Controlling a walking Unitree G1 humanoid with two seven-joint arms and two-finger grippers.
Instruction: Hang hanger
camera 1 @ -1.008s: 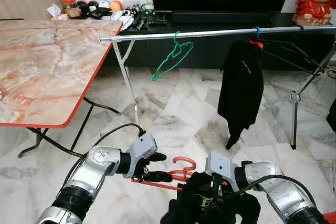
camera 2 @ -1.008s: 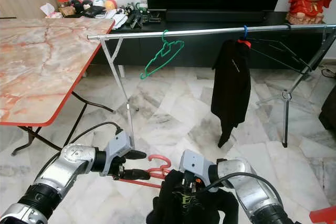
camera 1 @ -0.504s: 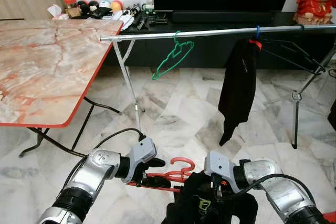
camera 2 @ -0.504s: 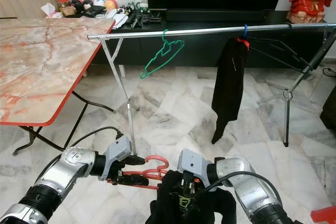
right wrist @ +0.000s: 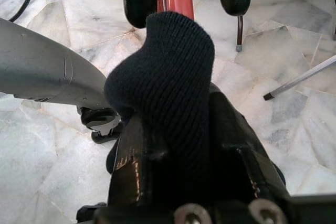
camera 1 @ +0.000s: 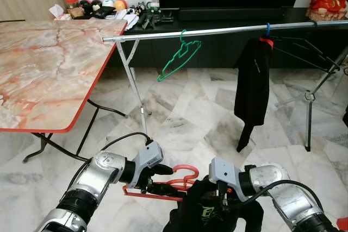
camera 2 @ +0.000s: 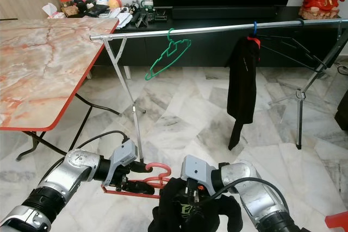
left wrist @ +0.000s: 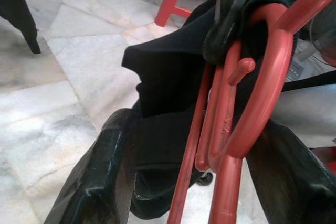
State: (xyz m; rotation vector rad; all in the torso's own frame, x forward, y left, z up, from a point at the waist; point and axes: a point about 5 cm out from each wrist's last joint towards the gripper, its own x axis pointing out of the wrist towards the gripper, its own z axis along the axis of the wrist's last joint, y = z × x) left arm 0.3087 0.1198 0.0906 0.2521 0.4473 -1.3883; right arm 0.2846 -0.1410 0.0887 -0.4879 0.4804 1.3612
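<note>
Hanger [camera 1: 163, 186], red, low before the rail [camera 1: 217, 30], between open left gripper [camera 1: 154, 187] fingers, right gripper [camera 1: 220, 202] fingers clamping its black garment [camera 1: 209, 213]: lift both level, hook upward, toward bare rail.

So the red plastic hanger [camera 1: 163, 184] sits low down in front of the robot, above the marble floor, lying roughly flat with its hook [camera 1: 185, 169] curling up and over. A dark black garment [camera 1: 209, 213] with a small greenish logo is bunched up on its right end, hiding that side. The hanger's straight bottom bar pokes out to the left, bare. Farther back the silver clothes rail [camera 1: 217, 30] runs across at chest height, well apart from the hanger.
</note>
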